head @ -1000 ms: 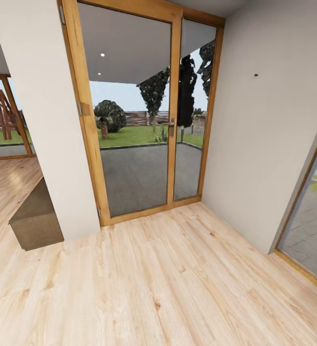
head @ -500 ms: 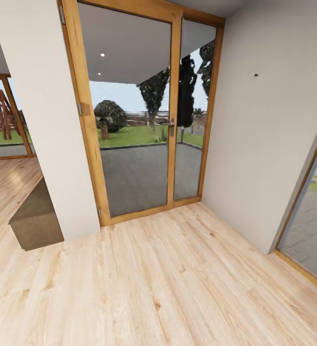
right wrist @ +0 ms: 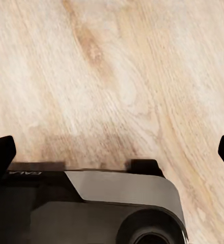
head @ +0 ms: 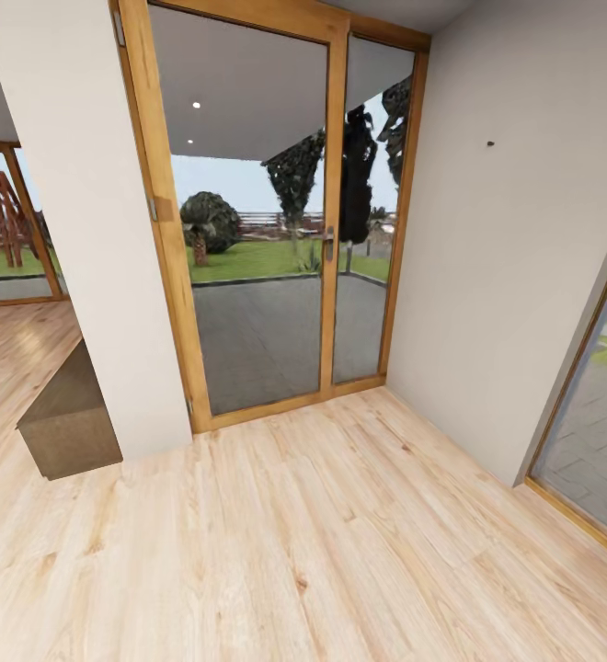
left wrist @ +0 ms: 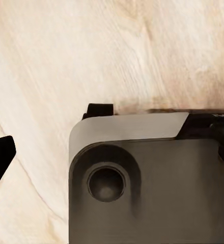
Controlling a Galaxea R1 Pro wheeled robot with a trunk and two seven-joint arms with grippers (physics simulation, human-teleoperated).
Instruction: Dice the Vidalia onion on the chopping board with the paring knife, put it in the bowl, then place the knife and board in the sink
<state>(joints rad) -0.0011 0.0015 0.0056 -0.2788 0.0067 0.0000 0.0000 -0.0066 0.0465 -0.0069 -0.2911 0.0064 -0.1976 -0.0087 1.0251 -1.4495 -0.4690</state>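
Observation:
The Vidalia onion, sink, chopping board, paring knife, bowl and countertop are out of view. I face a corner of a room with a light wooden floor. In the right wrist view, my right gripper hangs open over the floorboards, a black fingertip at each side edge and nothing between them. In the left wrist view, one black fingertip of my left gripper shows at the edge, spread wide, above the floor and my own grey base.
A tall glass door in a wooden frame stands straight ahead. A white pillar with a low brown cabinet is at the left. A white wall and another glazed door close the right side.

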